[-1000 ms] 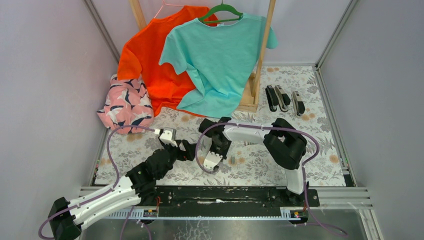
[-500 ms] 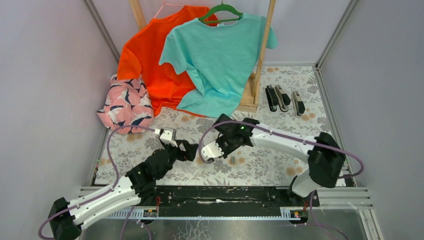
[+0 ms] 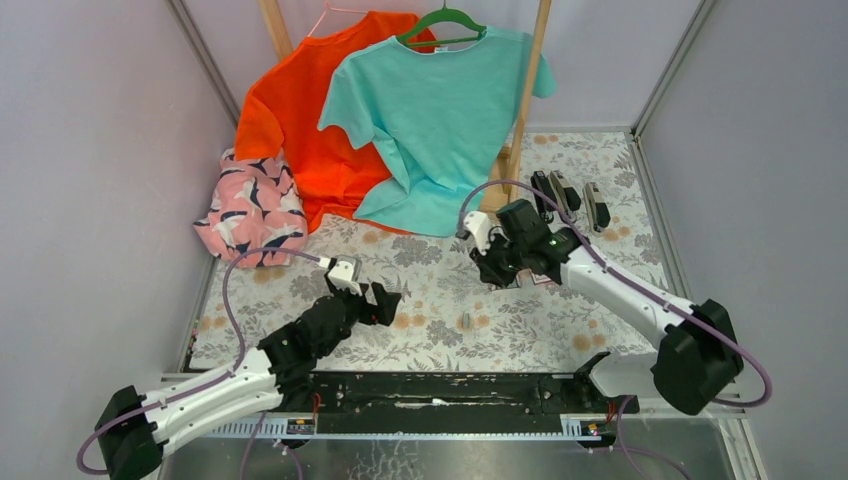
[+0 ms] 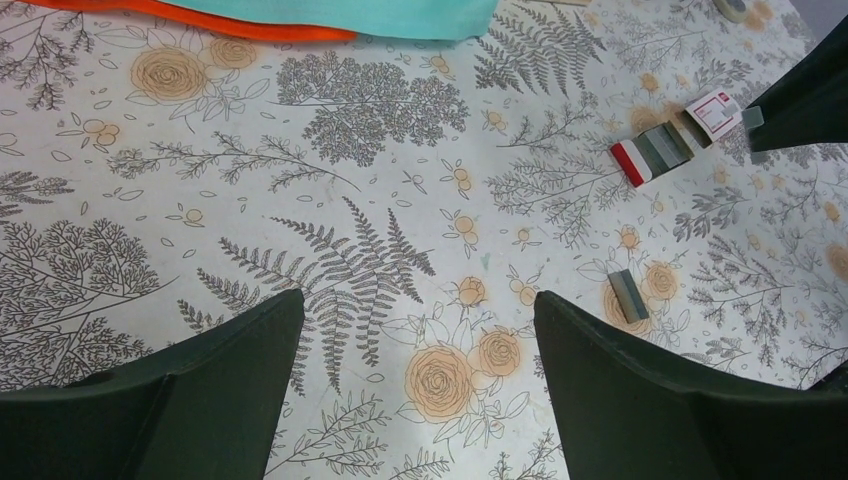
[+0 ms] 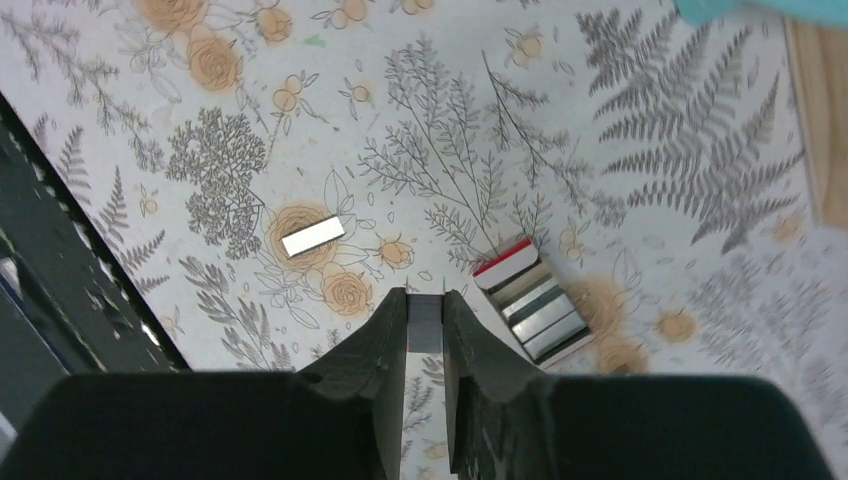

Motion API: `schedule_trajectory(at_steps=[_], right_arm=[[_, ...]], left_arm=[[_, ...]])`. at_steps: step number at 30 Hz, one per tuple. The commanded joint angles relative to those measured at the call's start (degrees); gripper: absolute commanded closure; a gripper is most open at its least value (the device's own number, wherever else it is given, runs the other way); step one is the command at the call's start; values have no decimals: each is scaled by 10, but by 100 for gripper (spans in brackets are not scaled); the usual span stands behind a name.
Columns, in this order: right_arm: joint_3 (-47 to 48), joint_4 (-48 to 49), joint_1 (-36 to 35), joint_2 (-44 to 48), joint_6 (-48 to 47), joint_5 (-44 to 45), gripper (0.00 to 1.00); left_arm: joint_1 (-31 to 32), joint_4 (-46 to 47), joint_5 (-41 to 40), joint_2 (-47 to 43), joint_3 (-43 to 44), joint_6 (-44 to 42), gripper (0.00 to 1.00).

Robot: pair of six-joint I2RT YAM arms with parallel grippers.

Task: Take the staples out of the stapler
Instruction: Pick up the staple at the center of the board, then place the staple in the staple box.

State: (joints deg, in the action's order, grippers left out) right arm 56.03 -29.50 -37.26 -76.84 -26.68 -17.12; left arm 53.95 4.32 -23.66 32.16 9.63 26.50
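Observation:
My right gripper [image 5: 425, 318] is shut on a short grey strip of staples [image 5: 425, 326], pinched between its fingertips above the table. Just to its right lies a small open box [image 5: 530, 300] with a red end and more silvery strips inside. In the top view the right gripper [image 3: 493, 268] hovers right of centre. One loose strip of staples [image 3: 465, 320] lies on the floral cloth; it also shows in the left wrist view as the loose strip [image 4: 628, 295]. Three black staplers [image 3: 565, 195] lie at the back right. My left gripper [image 4: 418, 300] stands open, empty, over the cloth.
An orange T-shirt [image 3: 300, 110] and a teal T-shirt [image 3: 430, 110] hang on a wooden rack [image 3: 525, 110] at the back. A pink patterned bundle [image 3: 250, 205] sits back left. Grey walls close in both sides.
My right arm has swung from the table's middle to the back right with the staple strip in its jaws, ending over the open box. The left arm has barely moved.

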Motion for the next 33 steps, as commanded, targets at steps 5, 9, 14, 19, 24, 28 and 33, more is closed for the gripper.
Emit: schedule_trajectory(at_steps=[5,9,14,19,24,28,33], right_arm=[[-88,139,69,60,269,16,85],[-105,156,82,54,309,36,85],[-110,169,87,45,327,45,85],[-121,182,93,33,339,58,85],[-131,189,95,32,341,87,84],[-140,193,94,34,343,107,84],[-153,202,95,25,354,138,83]], left_arm=[[-1,53,13,13,8,5,8],[-1,54,16,19,11,5,8],[-2,57,19,21,12,5,8],[-1,67,25,24,10,6,8],[-1,70,28,29,10,6,8],[-1,76,28,31,9,6,8],[-2,76,29,37,11,4,8]])
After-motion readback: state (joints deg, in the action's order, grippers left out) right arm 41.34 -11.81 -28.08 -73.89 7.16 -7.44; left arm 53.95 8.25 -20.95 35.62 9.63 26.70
